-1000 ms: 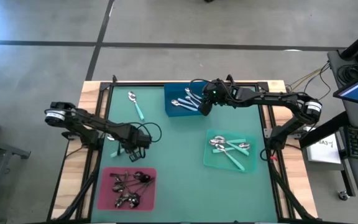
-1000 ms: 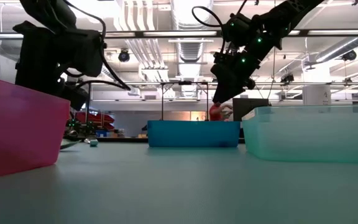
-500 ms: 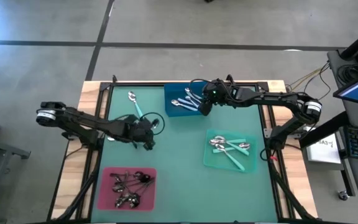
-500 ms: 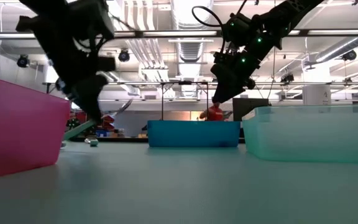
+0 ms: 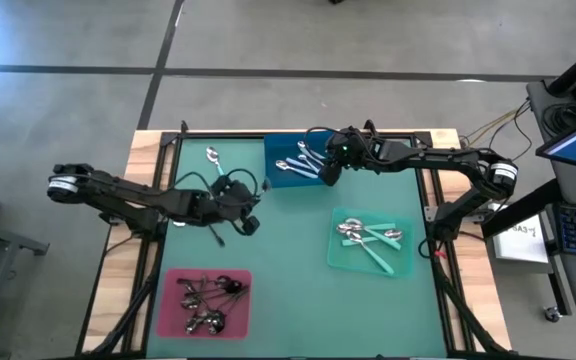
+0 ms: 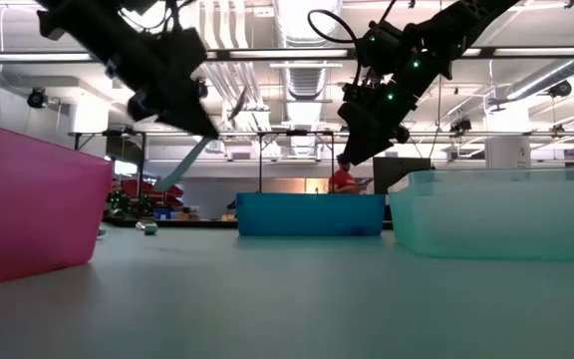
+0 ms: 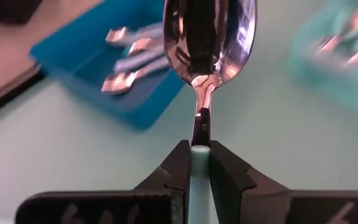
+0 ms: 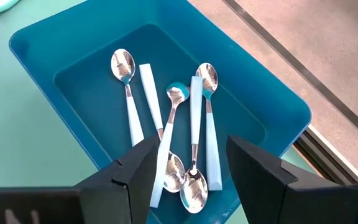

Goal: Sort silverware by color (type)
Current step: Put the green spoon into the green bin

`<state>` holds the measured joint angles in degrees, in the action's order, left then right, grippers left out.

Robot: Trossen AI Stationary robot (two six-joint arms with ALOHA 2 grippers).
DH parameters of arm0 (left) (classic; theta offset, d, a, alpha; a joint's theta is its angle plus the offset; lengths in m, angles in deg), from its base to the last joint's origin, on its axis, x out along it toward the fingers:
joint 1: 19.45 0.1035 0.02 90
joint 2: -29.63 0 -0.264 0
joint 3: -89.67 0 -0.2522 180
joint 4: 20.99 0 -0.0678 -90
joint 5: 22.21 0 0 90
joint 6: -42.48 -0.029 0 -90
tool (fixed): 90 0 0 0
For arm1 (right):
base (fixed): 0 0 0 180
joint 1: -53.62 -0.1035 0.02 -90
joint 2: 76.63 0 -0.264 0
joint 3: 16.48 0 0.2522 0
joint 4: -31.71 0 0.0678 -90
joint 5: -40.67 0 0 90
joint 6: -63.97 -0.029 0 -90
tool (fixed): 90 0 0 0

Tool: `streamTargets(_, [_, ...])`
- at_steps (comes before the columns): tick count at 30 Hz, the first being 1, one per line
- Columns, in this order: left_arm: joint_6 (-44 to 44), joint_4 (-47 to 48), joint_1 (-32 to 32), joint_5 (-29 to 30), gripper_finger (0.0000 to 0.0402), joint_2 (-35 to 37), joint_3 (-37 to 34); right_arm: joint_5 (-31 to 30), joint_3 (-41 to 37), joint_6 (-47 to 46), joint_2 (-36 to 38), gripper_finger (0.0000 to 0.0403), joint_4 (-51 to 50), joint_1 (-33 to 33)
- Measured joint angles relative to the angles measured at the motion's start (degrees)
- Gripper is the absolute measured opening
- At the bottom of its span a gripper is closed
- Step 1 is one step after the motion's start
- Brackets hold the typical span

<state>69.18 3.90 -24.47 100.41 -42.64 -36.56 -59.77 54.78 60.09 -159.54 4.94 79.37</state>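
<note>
My left gripper (image 5: 245, 213) (image 6: 189, 108) is above the table's middle left, shut on a spoon (image 7: 209, 37) with a pale teal handle and a shiny bowl. My right gripper (image 5: 325, 172) (image 8: 188, 158) hovers open over the blue tray (image 5: 272, 172), where several pale-handled spoons (image 8: 194, 124) lie flat. Another teal-handled spoon (image 5: 217, 167) lies flat on the mat near the far left. Several teal-handled spoons (image 5: 370, 238) lie in the green tray (image 5: 340, 260). Dark-handled spoons (image 5: 206, 296) lie in the pink tray (image 5: 173, 320). My left gripper pinches the spoon's handle near the bowl end (image 7: 199, 151) between its two fingers (image 7: 178, 167). The bowl sticks out ahead of the fingertips. The spoon is lifted clear and tilted, with the handle's free end (image 6: 171, 180) hanging lower than the bowl (image 6: 238, 101).
The three trays stand on the green mat: blue at the far middle, green at the right, pink (image 6: 28, 204) at the near left. Open mat lies between them. Wooden table borders and a black frame run along both sides.
My left gripper has risen from close to the mat and moved toward the table's right and the blue tray, carrying the teal-handled spoon. The spoon has gone from low over the mat to well above it.
</note>
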Motion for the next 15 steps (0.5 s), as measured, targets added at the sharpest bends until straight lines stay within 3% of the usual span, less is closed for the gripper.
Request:
streamTargets(10, [-4.69,-16.89,-0.98,-3.38,0.0021,0.00,0.15,0.01,0.00,-0.24,-0.02,0.0183,0.46,0.00])
streamTargets(15, [-5.90,-25.67,-2.12,-1.68,0.0021,-0.88,0.06,0.12,0.00,-7.02,-0.39,0.0183,4.05,0.00])
